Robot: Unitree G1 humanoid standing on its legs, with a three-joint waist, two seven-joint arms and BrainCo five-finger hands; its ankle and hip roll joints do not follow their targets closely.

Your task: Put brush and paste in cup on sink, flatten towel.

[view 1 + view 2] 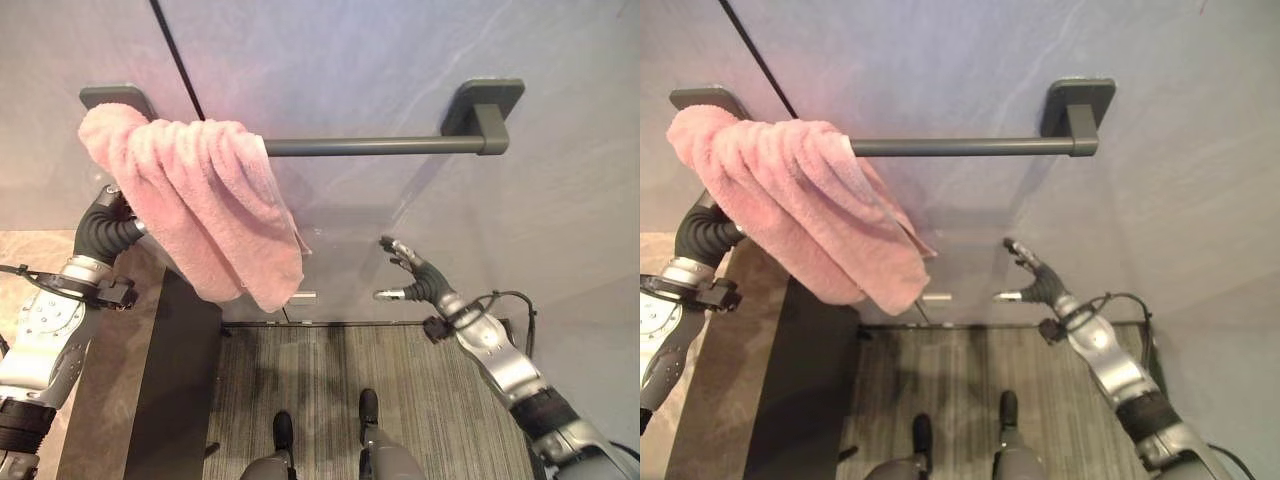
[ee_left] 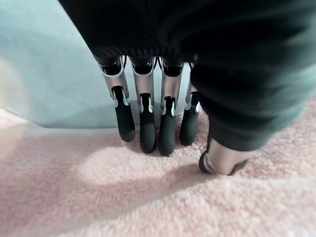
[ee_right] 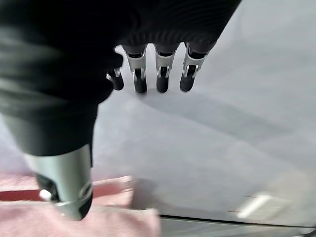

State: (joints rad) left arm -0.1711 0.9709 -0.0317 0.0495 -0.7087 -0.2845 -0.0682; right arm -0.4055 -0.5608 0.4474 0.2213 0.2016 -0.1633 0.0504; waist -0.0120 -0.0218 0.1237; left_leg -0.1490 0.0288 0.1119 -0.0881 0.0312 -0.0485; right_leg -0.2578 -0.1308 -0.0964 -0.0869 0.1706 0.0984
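A pink towel (image 1: 200,200) hangs bunched over the left end of a dark grey bar (image 1: 370,146) on the wall, its lower corner drooping to the right. My left hand (image 1: 105,228) reaches up behind the towel's left side. In the left wrist view its straight fingers (image 2: 148,133) and thumb rest their tips on the pink cloth (image 2: 148,197). My right hand (image 1: 415,278) is open with fingers spread, near the wall to the right of the towel's lower corner and apart from it. The right wrist view shows its fingers (image 3: 160,74) straight, with the towel's edge (image 3: 74,222) past the thumb.
The bar's right bracket (image 1: 485,105) stands out from the grey wall. A dark cabinet side (image 1: 170,400) rises at the lower left beside a brown top (image 1: 40,250). A striped grey floor (image 1: 350,390) lies below the wall. A small silver fitting (image 1: 303,296) sits low on the wall.
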